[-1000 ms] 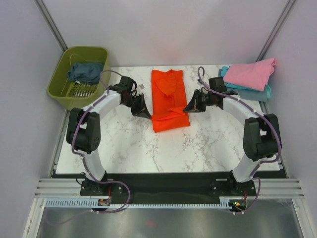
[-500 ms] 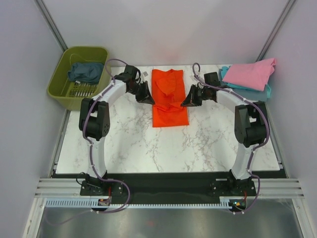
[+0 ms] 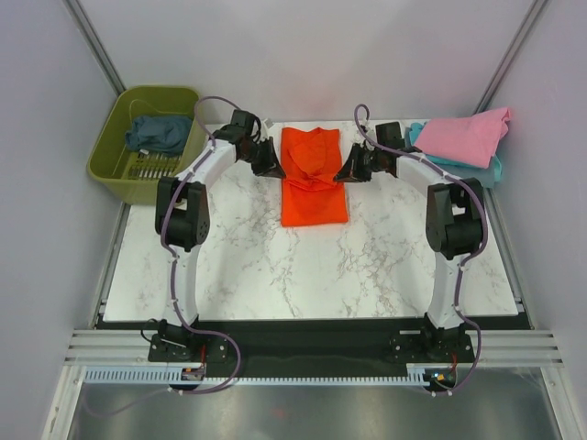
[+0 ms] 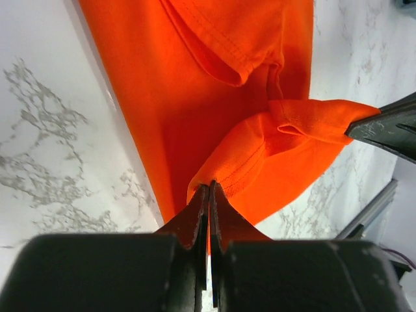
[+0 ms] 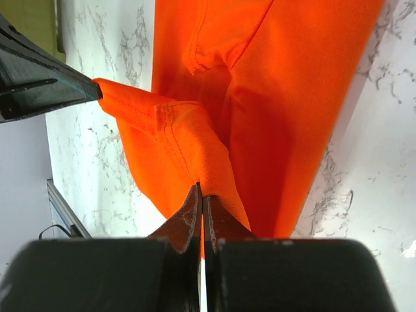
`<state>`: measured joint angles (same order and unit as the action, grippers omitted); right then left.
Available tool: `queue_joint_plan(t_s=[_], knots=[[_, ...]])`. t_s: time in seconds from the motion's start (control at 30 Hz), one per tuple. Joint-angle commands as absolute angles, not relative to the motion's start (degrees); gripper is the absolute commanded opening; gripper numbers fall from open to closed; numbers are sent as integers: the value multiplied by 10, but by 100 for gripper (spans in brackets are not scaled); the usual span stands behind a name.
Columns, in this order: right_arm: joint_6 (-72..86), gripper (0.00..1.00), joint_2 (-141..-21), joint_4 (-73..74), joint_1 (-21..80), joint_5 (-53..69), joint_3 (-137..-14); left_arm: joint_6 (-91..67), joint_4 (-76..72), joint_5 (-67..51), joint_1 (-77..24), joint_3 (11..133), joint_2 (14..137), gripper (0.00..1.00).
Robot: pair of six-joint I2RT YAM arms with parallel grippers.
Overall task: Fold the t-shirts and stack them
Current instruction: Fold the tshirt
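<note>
The bright orange-red t-shirt [image 3: 312,179] lies folded lengthwise at the back middle of the marble table [image 3: 229,266]. My left gripper [image 3: 272,165] is shut on its left hem corner, and in the left wrist view [image 4: 209,187] the jaws pinch the lifted cloth [image 4: 260,149]. My right gripper [image 3: 344,172] is shut on the opposite corner, and in the right wrist view [image 5: 200,188] the cloth [image 5: 195,143] is clamped in it. Both corners are held above the shirt's far half. A pink t-shirt [image 3: 463,136] lies on a light teal one [image 3: 495,170] at the back right. A dark slate-blue t-shirt [image 3: 158,133] is in the basket.
The olive-green plastic basket [image 3: 110,160] stands off the table's back left corner. Grey walls close in on both sides and the back. The arm bases sit on the black rail [image 3: 303,344] at the near edge.
Both grippers have moved toward the back of the table, carrying the shirt's near hem up and over its far half. The shirt's outline on the table is shorter.
</note>
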<state>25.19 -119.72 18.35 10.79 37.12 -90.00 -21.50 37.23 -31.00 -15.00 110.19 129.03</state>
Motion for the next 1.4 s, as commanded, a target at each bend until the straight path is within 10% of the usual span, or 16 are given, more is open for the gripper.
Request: queue_joint_plan(t_s=[0.0,0.4,0.53,0.6,0.63,0.73,1.37], knots=[[235,0,-1217,163,105,359,-925,-181,349,-278,-148,1145,1316,2],[229,0,-1258,151,106,353,-962,-157,334,-223,-149,1183,1337,2],[229,2,-1262,149,105,345,-975,-157,327,-200,-149,1193,1337,28],[226,35,-1259,150,106,328,-987,-147,327,-187,-152,1207,1331,42],[219,44,-1251,150,106,324,-994,-142,331,-175,-156,1211,1326,61],[211,57,-1223,166,104,313,-998,-121,341,-176,-158,1220,1300,76],[244,68,-1085,192,82,393,-717,-208,392,-340,-143,905,1168,78]])
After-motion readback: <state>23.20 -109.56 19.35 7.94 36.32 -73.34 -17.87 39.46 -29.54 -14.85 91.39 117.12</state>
